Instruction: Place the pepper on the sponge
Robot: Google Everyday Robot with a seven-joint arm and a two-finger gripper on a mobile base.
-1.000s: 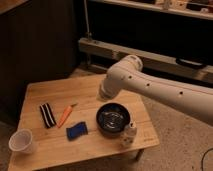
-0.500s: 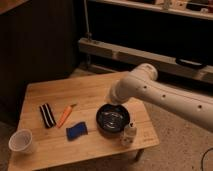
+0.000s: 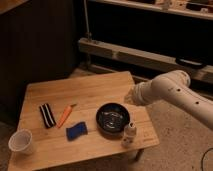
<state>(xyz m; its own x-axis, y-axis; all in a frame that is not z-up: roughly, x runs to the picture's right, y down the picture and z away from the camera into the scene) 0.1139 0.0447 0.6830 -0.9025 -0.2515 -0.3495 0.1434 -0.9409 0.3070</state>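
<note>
The orange pepper lies flat on the wooden table, left of centre, its green tip pointing to the back right. Just in front of it, to the right, sits the blue sponge, apart from the pepper. My white arm reaches in from the right, and its gripper end hovers over the table's right edge, above and behind the black bowl. It is far from both the pepper and the sponge.
A black bowl stands right of the sponge, with a small white shaker bottle at its front right. A black-and-white striped bar lies left of the pepper. A white cup stands at the front left corner. Dark shelving runs behind.
My arm has swung to the right, from over the middle of the table to its right edge. The objects on the table have not moved.
</note>
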